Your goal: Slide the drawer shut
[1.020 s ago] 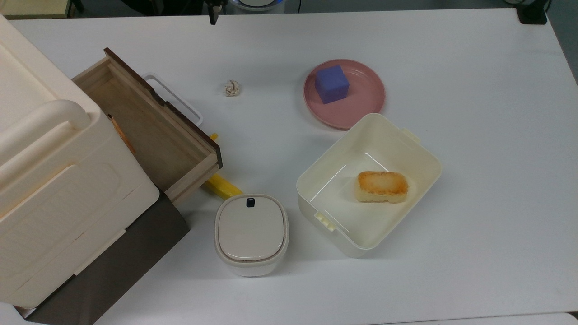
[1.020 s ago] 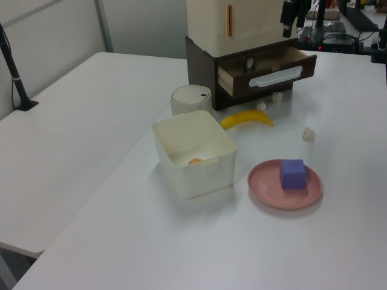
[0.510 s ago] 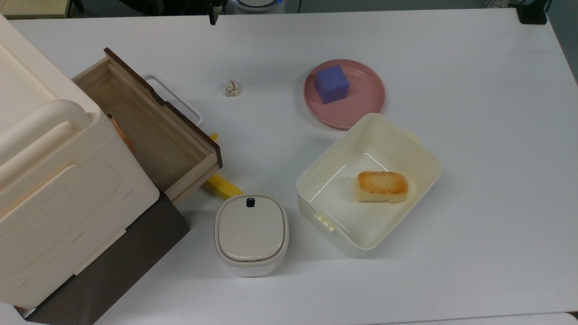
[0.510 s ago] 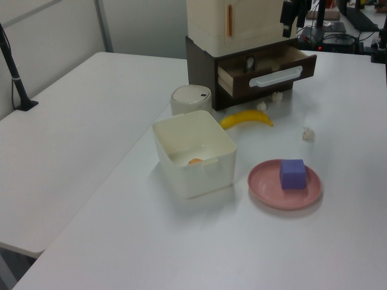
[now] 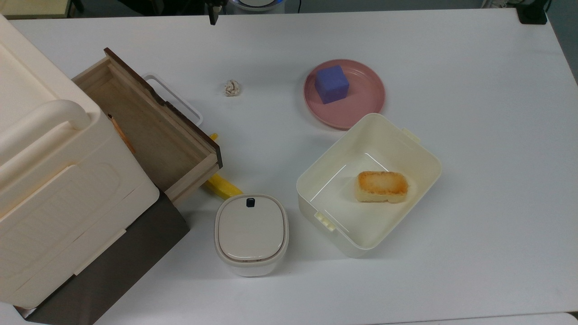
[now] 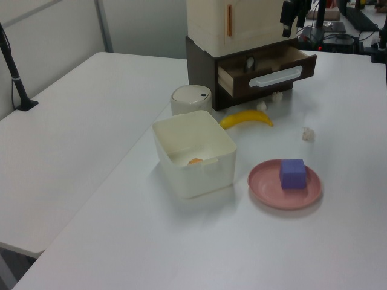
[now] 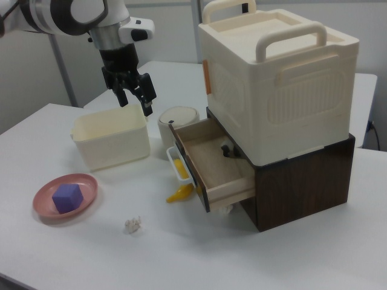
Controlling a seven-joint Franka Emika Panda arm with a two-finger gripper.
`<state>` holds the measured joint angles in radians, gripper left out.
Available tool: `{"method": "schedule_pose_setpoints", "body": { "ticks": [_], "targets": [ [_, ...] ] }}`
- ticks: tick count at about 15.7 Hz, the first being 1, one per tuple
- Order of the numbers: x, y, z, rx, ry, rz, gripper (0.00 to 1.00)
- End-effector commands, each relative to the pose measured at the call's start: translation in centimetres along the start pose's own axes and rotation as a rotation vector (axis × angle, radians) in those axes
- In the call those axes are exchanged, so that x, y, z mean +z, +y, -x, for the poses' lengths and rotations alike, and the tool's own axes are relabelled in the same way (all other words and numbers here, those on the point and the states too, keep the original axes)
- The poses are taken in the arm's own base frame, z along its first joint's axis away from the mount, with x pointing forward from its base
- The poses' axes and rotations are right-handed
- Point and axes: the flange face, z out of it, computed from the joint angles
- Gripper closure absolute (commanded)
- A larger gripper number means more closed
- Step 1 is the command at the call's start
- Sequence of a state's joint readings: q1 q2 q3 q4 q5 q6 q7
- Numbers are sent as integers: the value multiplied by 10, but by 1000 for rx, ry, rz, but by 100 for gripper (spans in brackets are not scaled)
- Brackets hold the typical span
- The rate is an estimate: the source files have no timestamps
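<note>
The drawer (image 7: 213, 166) is pulled far out of the dark brown cabinet (image 7: 305, 178) that sits under the big cream box with a handle (image 7: 278, 72). You can see right down into its light wood inside from the top view, and its white loop handle (image 5: 174, 98) sticks out in front. So the job has not started yet, and the whole push is left to do. The gripper (image 7: 136, 94) hangs up in the air in the right view, well apart from the drawer and not touching anything. Its two fingers are spread wide and it holds nothing. It looks like it must come down to the dark front panel (image 6: 272, 71) and push it back until it sits flat with the cabinet. A yellow banana (image 6: 246, 119) lies on the table (image 5: 474, 90) just beside the drawer front, partly under it in the top view, but it sits lower than the drawer, so it probably will not block the push. The open cream container (image 5: 368, 183), the small lidded pot (image 5: 251, 232) and the pink plate (image 5: 361, 101) with a purple block (image 5: 332, 84) are off to the side
</note>
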<state>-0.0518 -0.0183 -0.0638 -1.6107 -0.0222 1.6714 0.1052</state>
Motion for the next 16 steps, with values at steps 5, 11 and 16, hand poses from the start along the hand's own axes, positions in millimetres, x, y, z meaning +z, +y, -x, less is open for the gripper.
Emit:
{"method": "schedule_pose_setpoints", "body": {
  "ticks": [5,11,16],
  "targets": [
    [-3,-1,1,16,19,-20,0],
    [-1,1,2,8,13,-15,0],
    [0,8,2,21,5,-13,12]
  ]
}}
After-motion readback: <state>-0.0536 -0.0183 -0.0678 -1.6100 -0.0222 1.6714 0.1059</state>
